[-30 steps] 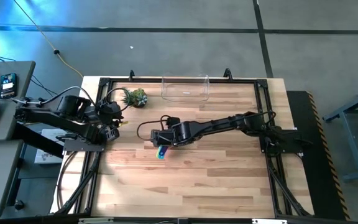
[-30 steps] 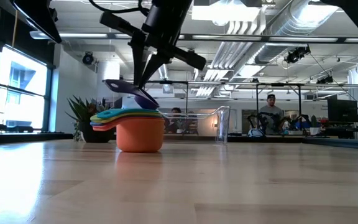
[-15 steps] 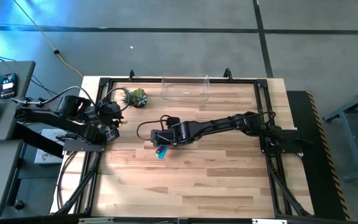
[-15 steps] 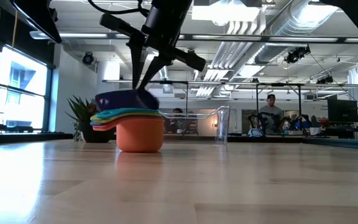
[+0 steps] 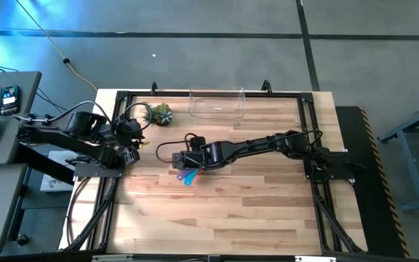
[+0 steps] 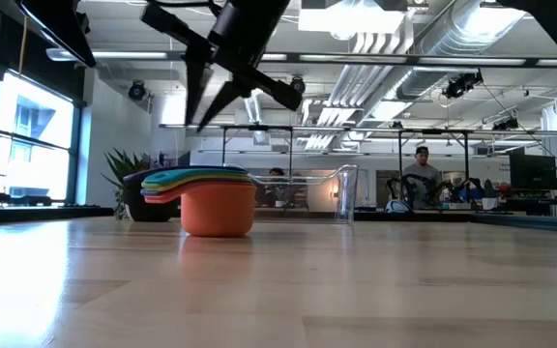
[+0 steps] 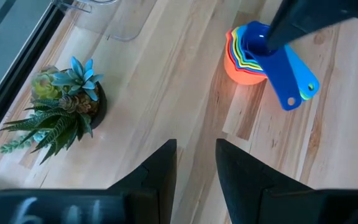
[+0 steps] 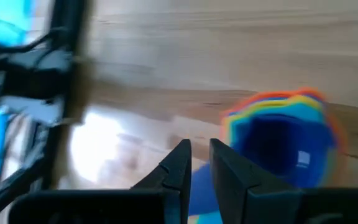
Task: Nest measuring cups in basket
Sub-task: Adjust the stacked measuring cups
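Observation:
The measuring cups (image 5: pixel 188 175) stand nested in one stack on the table's middle, orange at the bottom (image 6: pixel 217 211), a dark purple-blue cup innermost (image 8: pixel 283 138). Their handles fan out toward the near left (image 7: pixel 291 84). My right gripper (image 5: pixel 185 164) hangs just above the stack and to its left (image 6: pixel 193 121), open by a narrow gap (image 8: pixel 199 155), touching nothing. My left gripper (image 7: pixel 195 163) waits at the table's left edge, open. The clear basket (image 5: pixel 217 104) stands at the far edge, with no cup in it.
A spiky potted plant (image 5: pixel 162 113) stands at the far left, between my left arm and the basket (image 7: pixel 114 22). A black frame runs round the table edge (image 5: pixel 311 131). Bare wood lies near and right of the stack. A person stands in the room behind (image 6: pixel 422 179).
My right gripper brought the tilted purple cup down into the top of the stack, let go of it, then rose and shifted toward the table's left. The purple cup now sits level inside the stack, with its handle lying beside the others.

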`<state>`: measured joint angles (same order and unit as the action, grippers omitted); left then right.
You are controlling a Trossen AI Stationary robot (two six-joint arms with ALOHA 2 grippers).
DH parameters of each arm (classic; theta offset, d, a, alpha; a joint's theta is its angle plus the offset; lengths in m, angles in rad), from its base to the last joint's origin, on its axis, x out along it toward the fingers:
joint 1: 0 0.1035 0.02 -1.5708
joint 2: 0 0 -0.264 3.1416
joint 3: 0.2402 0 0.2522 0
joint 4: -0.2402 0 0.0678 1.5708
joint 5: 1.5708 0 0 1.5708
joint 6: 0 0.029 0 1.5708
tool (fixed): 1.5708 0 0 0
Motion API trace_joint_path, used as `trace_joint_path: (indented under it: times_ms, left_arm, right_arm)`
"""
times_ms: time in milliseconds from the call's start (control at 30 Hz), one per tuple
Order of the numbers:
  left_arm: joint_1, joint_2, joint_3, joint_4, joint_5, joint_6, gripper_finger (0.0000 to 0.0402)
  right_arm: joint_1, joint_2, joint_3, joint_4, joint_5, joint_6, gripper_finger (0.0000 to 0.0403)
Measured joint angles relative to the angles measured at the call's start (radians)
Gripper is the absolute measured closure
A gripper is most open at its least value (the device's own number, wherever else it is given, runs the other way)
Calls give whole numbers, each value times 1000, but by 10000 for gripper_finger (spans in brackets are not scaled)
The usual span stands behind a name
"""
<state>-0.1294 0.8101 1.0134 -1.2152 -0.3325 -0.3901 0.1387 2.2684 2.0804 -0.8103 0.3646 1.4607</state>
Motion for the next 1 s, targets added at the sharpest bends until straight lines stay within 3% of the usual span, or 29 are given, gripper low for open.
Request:
trace_joint_path:
  times_ms: [167,367,600,733,1000]
  left_arm:
    - [0,-2,0,0,0,28,298]
    - [0,-27,0,0,42,27,298]
    - [0,-30,0,0,87,2,298]
    - [0,-27,-4,9,85,9,298]
    - [-1,-23,-38,14,85,26,298]
  right_arm:
    - [-5,0,0,168,2,-185,352]
    - [-24,0,34,200,-5,-306,352]
    - [-29,-5,278,-126,31,-458,352]
    - [-35,-96,208,-120,49,-497,352]
    - [-2,-196,223,-286,138,-514,352]
